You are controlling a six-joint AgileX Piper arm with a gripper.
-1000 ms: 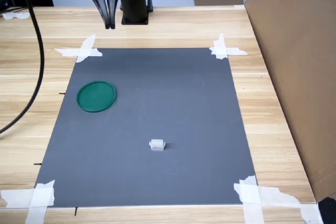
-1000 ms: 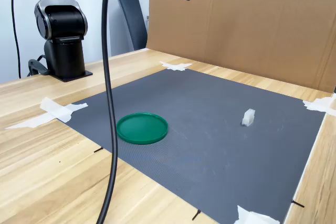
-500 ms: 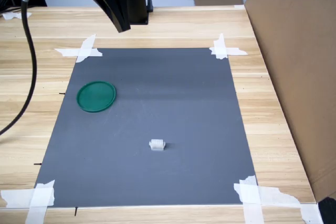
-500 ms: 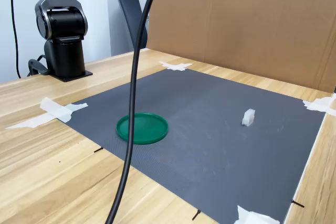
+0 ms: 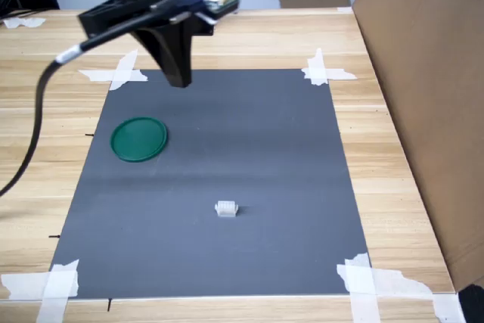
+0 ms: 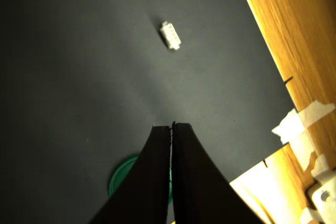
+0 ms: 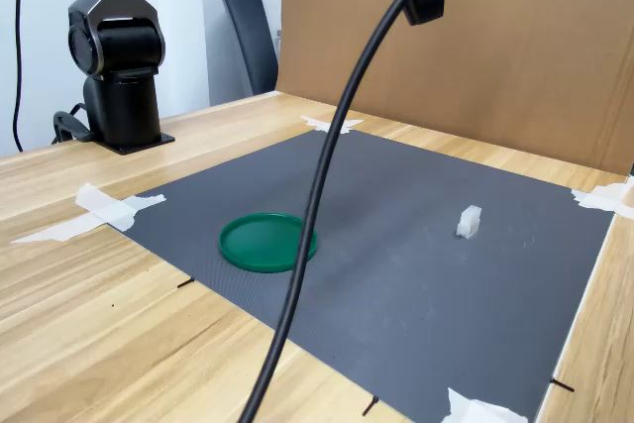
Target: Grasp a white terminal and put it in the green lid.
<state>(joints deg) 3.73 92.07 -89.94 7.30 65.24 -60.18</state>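
First exterior view: gripper [image 5: 178,81] hangs above the grey mat [image 5: 257,134], tips together, holding nothing. Green lid [image 5: 139,139] lies at about 10 o'clock from the mat's centre; white terminal [image 5: 225,209] at about 6 o'clock, well apart from the lid.

Wrist view: fingers [image 6: 157,182] pressed flat against each other (no gap visible). Terminal [image 6: 170,35] lies alone on the mat, beyond the tips; lid [image 6: 123,174] partly hidden behind the fingers.

Second exterior view: lid [image 7: 265,242] at 9 o'clock of the terminal [image 7: 469,221]; a black cable [image 7: 317,195] crosses in front.

White terminal [image 5: 225,209] and green lid [image 5: 139,139] lie apart on mat [image 5: 249,134].
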